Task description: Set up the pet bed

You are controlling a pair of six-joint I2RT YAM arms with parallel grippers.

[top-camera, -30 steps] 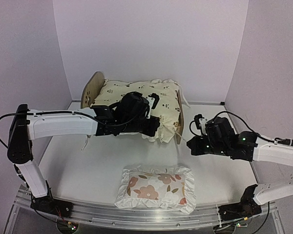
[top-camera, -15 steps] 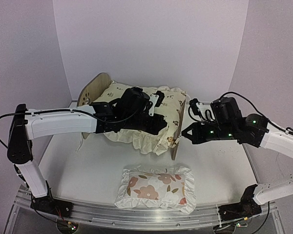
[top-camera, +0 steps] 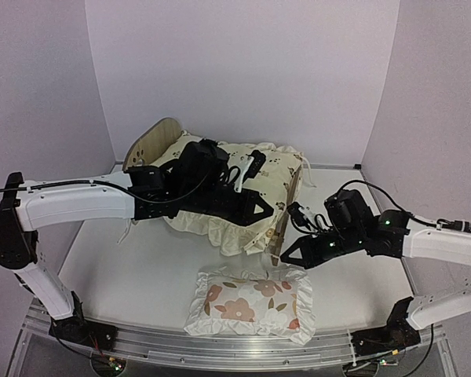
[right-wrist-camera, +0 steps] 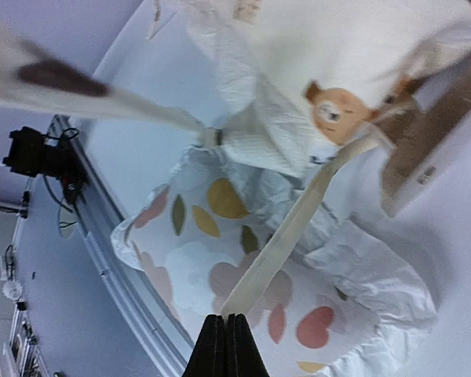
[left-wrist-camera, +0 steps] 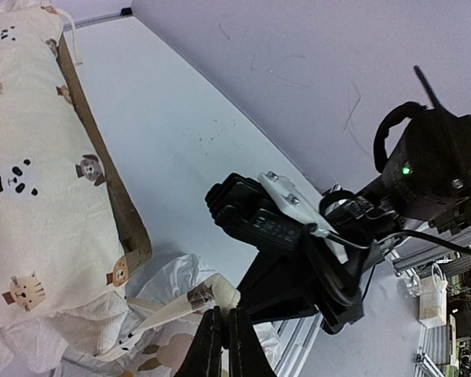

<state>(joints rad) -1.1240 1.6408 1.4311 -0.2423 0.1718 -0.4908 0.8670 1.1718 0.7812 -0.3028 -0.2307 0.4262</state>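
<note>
- Two tie strings are pinched right now. The left hand (left-wrist-camera: 220,318) is closed on a tie string (left-wrist-camera: 169,314). The right hand (right-wrist-camera: 226,322) is closed on a second tie string (right-wrist-camera: 298,224). Both strings come off the cushion's corner by the footboard (top-camera: 290,206).
- The pet bed (top-camera: 153,143) sits toward the back of the worktop (top-camera: 141,275), headboard to the left and footboard to the right. Whether it stands flat I cannot tell.
- Done so far: the cream cushion (top-camera: 279,169) lies on the frame, its frill hanging over the near side.
- Left to do, as I judge it: no knot shows on the strings, so fastening the cushion looks unfinished.
- The flowered pillow (top-camera: 251,302) lies on the worktop in front of the bed, not yet placed on it.
- Overall the task looks roughly halfway.
</note>
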